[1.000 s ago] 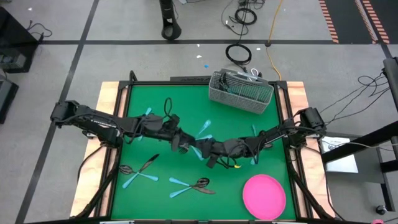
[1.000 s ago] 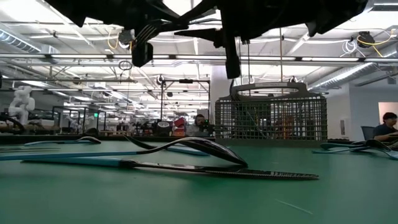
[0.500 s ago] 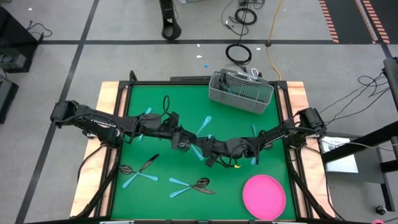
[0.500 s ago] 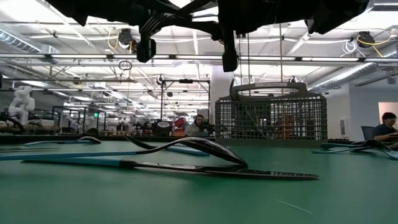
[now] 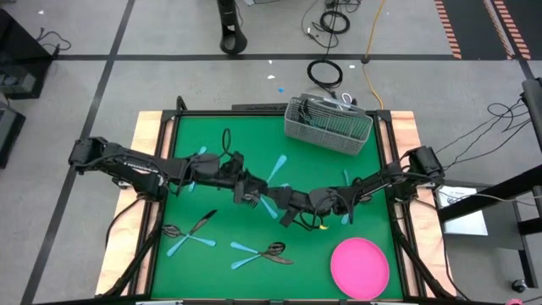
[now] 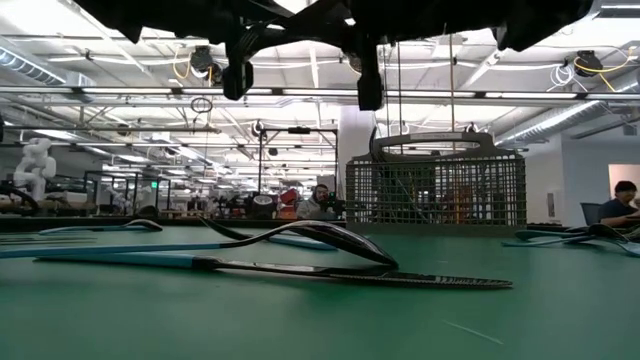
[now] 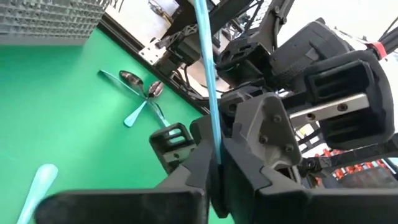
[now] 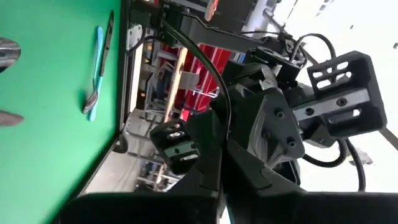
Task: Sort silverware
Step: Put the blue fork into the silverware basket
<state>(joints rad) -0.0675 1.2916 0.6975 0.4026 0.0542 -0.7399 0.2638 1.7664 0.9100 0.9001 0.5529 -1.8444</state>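
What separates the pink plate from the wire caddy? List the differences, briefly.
The pink plate is a flat round disc; the wire caddy is a grey, box-shaped mesh basket with upright walls. In the high view, the plate lies by the lower right corner of the green table; the caddy stands at its upper edge. The plate looks bare; the caddy seems to hold a few items. Both sit on the table's right half.

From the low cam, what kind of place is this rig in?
Likely a large open robotics lab or workshop: exposed ceiling beams and strip lights, a white robot figure far back, a person seated at a desk, cables on the floor.
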